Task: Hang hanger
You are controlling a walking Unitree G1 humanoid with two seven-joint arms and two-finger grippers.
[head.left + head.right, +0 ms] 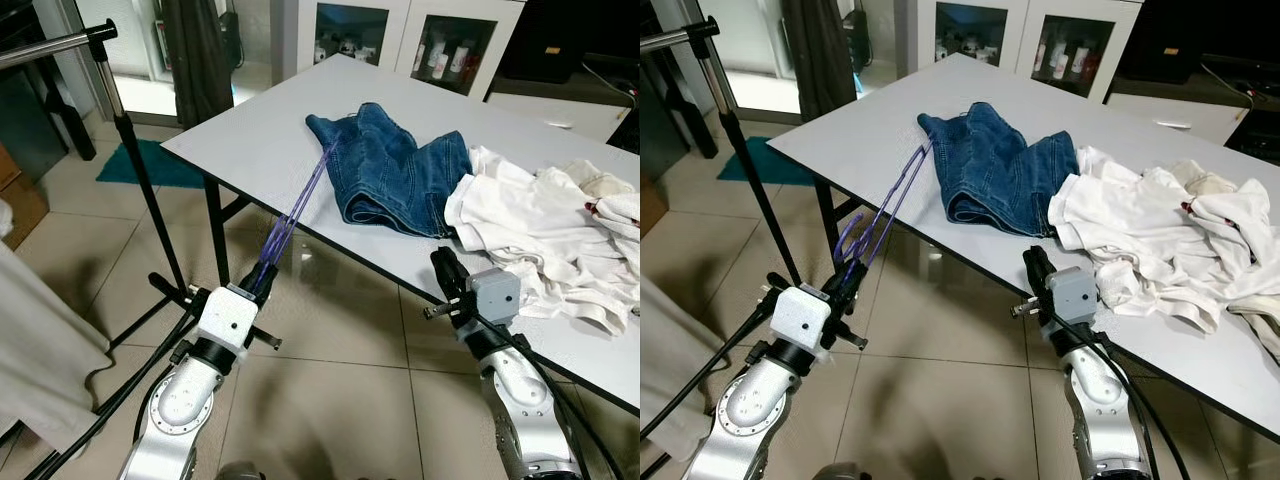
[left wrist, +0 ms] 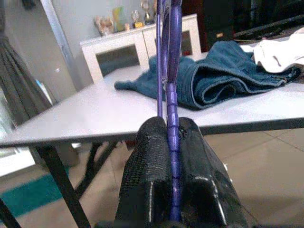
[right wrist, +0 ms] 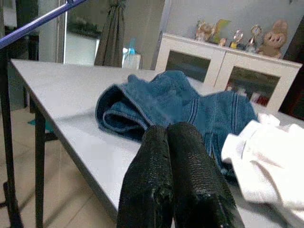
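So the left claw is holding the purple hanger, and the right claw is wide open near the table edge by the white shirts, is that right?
Not quite: the right claw is shut, its two black fingers pressed together, as the right wrist view shows. The rest holds: the left claw grips the purple hanger, and the right claw sits at the table edge by the white shirts.

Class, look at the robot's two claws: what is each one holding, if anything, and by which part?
The left claw grips the purple hanger by one end, fingers shut on it. The right claw is shut and holds nothing.
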